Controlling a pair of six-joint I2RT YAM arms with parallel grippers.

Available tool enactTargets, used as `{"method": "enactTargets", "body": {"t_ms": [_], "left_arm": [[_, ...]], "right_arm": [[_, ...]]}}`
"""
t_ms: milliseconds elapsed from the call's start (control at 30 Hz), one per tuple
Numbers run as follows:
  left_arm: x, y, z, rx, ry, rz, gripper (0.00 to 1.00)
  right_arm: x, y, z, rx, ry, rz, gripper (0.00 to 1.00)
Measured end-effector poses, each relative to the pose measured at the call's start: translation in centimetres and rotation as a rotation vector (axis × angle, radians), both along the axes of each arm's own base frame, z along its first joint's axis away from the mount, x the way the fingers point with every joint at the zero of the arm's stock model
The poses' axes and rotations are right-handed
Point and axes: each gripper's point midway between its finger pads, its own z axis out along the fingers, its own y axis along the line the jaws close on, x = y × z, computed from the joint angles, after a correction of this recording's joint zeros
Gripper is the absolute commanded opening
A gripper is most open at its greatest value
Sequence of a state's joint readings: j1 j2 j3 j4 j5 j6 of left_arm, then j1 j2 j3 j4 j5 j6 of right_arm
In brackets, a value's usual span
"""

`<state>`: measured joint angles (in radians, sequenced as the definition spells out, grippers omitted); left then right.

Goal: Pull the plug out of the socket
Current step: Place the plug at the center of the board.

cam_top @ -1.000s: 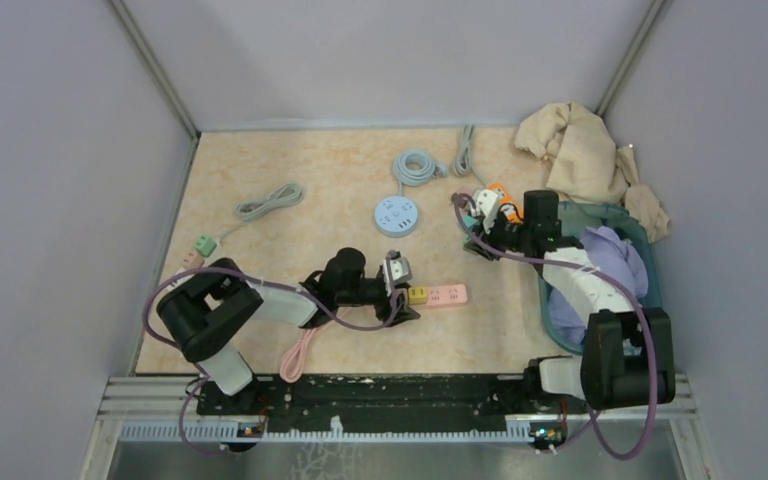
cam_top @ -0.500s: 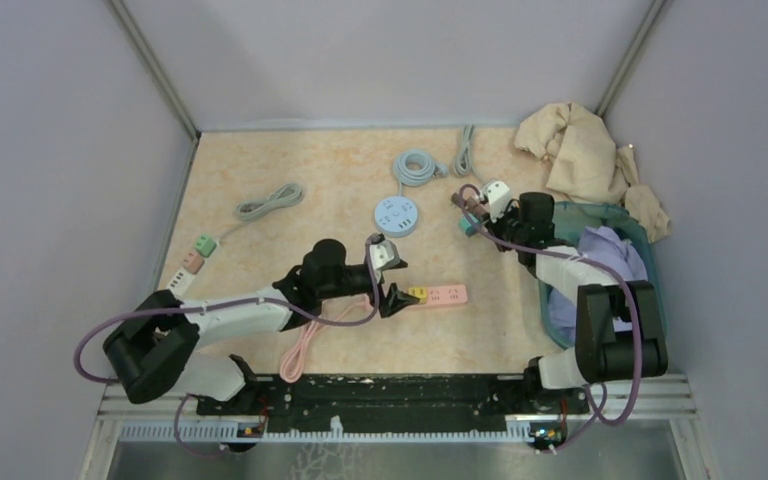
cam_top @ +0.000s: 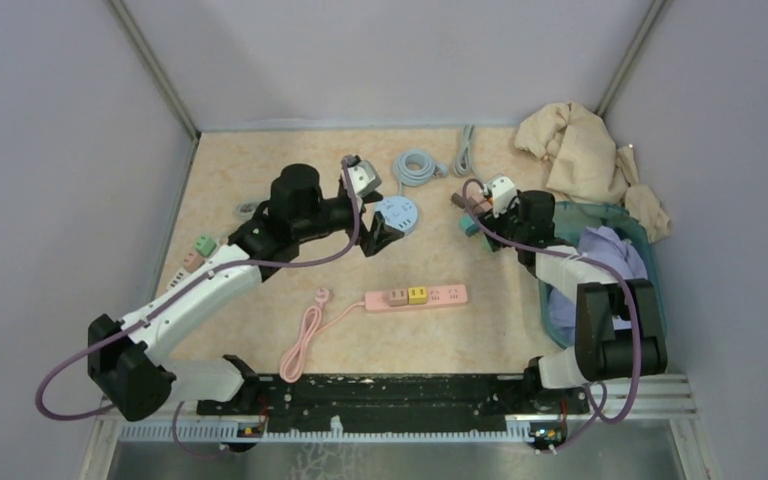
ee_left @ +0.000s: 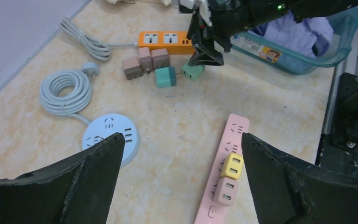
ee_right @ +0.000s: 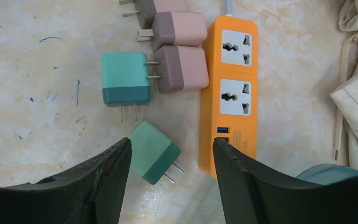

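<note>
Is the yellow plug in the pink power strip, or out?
In. The yellow plug sits flush on the pink power strip, no prongs showing, beside a plugged-in brown plug.

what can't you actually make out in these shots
- Orange power strip: top view, mostly under the right gripper.
- Pink power strip: left wrist view, near end cut off by the bottom edge.
- Round socket: left wrist view, near rim behind a finger of the left gripper.
- Topmost brown plug: right wrist view, cropped by the top edge.
</note>
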<state>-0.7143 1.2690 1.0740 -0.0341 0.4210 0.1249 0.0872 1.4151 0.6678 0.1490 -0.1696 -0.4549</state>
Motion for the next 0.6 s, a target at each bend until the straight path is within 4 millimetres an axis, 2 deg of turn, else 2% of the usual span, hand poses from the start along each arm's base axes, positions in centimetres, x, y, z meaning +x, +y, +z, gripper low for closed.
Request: {"method": "enactTargets", "body": {"t_ms": [67, 133, 200, 300, 400, 500, 600], "left_arm": [[0.4, 0.8, 0.1, 0.036, -0.011, 0.018, 1.0], [0.2, 1.5, -0.7, 0.069, -0.018, 0.029, 1.0], [-0.4, 2.6, -2.4, 0.102, -0.02, 0.044, 1.0], [-1.1, 4.4, -5.4, 0.15, -0.01, 0.069, 0.99], [-0.9, 6.0, -8.5, 0.231, 0.012, 0.119, 0.99], [0.0, 7.2, -9.6, 0.287, -0.007, 0.178, 0.99], [0.8, 8.0, -9.8, 0.324, -0.032, 0.224, 0.99]], "right_arm": [[-0.2, 0.4, 0.0, 0.021, 0.008, 0.015, 0.69], [-0.7, 1.2, 0.0, 0.048, 0.034, 0.05, 0.71], [-1.2, 2.4, 0.4, 0.086, 0.065, 0.119, 0.71], [-1.7, 4.3, 2.1, 0.14, 0.072, 0.242, 0.73], [-2.8, 5.6, 4.0, 0.184, 0.044, 0.347, 0.73], [-3.8, 6.1, 5.7, 0.207, 0.003, 0.425, 0.73], [-4.8, 6.6, 6.7, 0.217, -0.033, 0.486, 0.73]]}}
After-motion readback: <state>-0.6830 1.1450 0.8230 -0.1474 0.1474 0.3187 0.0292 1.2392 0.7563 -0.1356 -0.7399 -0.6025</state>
